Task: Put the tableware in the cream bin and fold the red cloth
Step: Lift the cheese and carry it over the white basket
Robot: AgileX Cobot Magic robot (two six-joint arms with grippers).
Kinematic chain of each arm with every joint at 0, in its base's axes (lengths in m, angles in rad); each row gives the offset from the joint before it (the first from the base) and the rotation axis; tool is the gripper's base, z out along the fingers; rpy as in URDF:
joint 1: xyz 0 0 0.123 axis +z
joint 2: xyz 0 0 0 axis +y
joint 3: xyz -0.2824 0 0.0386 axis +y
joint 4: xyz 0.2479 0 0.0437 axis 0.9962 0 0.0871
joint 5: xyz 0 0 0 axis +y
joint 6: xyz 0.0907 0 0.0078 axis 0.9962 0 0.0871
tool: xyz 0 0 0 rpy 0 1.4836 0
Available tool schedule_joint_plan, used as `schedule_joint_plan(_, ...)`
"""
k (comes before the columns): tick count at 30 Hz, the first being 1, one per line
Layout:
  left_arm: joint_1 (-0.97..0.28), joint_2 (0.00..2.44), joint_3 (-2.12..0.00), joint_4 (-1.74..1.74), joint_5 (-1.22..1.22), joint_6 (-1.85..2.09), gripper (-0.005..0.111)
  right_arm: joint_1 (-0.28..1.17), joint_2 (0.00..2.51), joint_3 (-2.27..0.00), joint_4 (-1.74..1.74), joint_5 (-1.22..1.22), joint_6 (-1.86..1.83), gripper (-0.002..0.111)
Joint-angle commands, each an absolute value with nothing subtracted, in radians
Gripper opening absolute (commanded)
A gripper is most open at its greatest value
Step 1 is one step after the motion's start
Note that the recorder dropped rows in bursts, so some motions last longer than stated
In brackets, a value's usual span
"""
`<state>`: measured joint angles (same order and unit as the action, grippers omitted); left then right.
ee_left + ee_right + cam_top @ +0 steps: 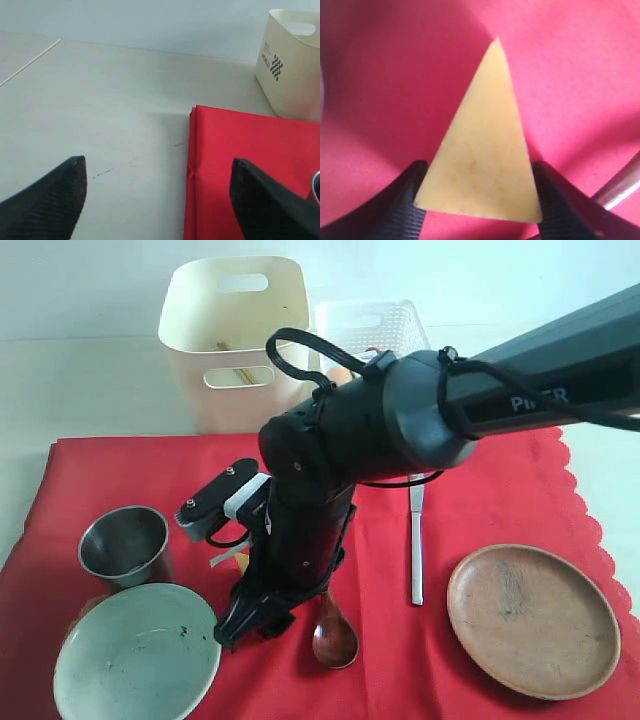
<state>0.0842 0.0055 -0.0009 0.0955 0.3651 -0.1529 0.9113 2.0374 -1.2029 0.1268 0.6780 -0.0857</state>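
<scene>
On the cloth (480, 490): cup (122, 545) at nine o'clock, bowl (135, 655) at seven, spoon (334, 638) at six, knife (417, 540) near centre, plate (532, 620) at four. Behind it, bin (235, 350) at twelve, basket (375, 325) at one.

The right arm (340, 440) blocks the middle of the red cloth (500, 500), hemmed by steel cup (125, 545), bowl (135, 655) and spoon (335, 638). A cheese wedge (485, 150) fills its end effector (480, 180). Bare table (100, 125) beside the cloth lies open.
</scene>
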Motion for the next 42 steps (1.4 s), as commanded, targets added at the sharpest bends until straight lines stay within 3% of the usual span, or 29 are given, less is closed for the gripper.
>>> schedule_joint_plan(1, 0.082, 0.0, 0.0, 0.093, 0.355, -0.156, 0.075, 0.912, 2.057, -1.204, 0.135, 0.669, -0.078, 0.018)
schedule_joint_plan(5, 0.082, 0.0, 0.0, 0.093, 0.355, -0.156, 0.075, 0.912, 2.057, -1.204, 0.135, 0.687, -0.078, 0.0)
schedule_joint_plan(26, 0.082, 0.0, 0.0, 0.093, 0.355, -0.156, 0.075, 0.912, 1.77, -1.213, 0.112, 0.711, -0.078, 0.0)
schedule_joint_plan(42, 0.082, 0.0, 0.0, 0.093, 0.355, -0.156, 0.075, 0.86, 1.77, -1.573, 0.049, 0.852, -0.056, 0.0)
